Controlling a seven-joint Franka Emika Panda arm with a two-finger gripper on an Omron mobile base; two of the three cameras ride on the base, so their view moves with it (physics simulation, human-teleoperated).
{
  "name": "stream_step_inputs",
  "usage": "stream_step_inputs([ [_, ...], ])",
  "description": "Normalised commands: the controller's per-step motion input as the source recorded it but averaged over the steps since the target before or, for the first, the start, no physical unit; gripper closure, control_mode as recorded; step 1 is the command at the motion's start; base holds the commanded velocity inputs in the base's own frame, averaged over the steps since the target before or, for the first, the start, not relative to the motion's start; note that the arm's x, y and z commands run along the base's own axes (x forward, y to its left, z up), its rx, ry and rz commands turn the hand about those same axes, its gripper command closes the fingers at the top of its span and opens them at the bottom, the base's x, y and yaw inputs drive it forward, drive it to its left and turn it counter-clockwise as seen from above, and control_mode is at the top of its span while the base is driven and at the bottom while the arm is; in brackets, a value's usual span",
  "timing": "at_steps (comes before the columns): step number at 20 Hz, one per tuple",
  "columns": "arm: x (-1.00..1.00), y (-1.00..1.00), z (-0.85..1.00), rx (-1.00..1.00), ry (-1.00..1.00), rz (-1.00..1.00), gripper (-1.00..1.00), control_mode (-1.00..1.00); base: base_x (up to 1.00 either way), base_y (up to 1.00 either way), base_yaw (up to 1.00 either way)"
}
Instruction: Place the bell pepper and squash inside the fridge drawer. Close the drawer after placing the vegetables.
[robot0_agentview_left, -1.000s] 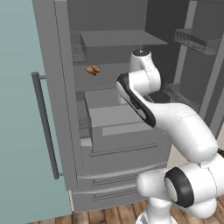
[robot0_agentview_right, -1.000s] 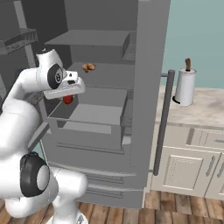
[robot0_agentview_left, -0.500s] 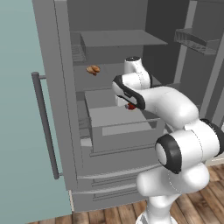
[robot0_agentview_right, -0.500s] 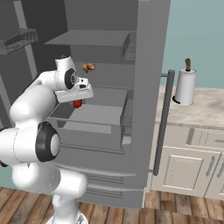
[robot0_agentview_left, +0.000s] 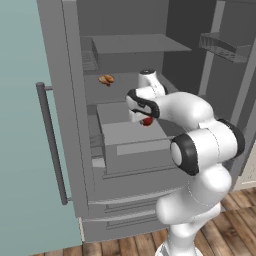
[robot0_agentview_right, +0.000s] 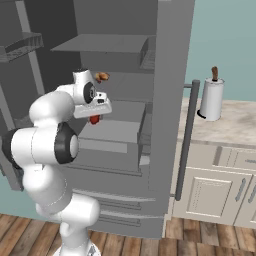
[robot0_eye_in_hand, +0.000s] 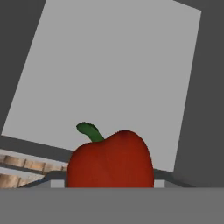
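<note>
While my gripper (robot0_agentview_left: 145, 119) grips the pepper (robot0_eye_in_hand: 110, 159) above the open drawer (robot0_agentview_left: 131, 143), nothing is placed yet; the release, the squash and closing remain.

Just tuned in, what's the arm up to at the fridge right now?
The arm has the bell pepper in its pincer and holds it over the pulled-out fridge drawer. In the hand view the pepper hangs above the drawer's pale floor, not yet set down. An orange-brown food item sits on the shelf above. The drawer is open.
</note>
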Motion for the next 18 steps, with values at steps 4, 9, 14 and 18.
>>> stream_step_inputs([
  [4, 0.4, -0.03, -0.56, 0.0, 0.0, 0.0, 1.0, -1.0, 0.0, 0.0, 0.0],
  [9, 0.33, -0.05, -0.41, 0.0, 0.0, 0.0, 1.0, -1.0, 0.0, 0.0, 0.0],
  [14, 0.26, -0.04, -0.39, 0.0, 0.01, 0.0, 1.0, -1.0, 0.0, 0.0, 0.0],
  [18, 0.16, -0.11, -0.38, 0.0, 0.0, 0.0, 1.0, -1.0, 0.0, 0.0, 0.0],
])
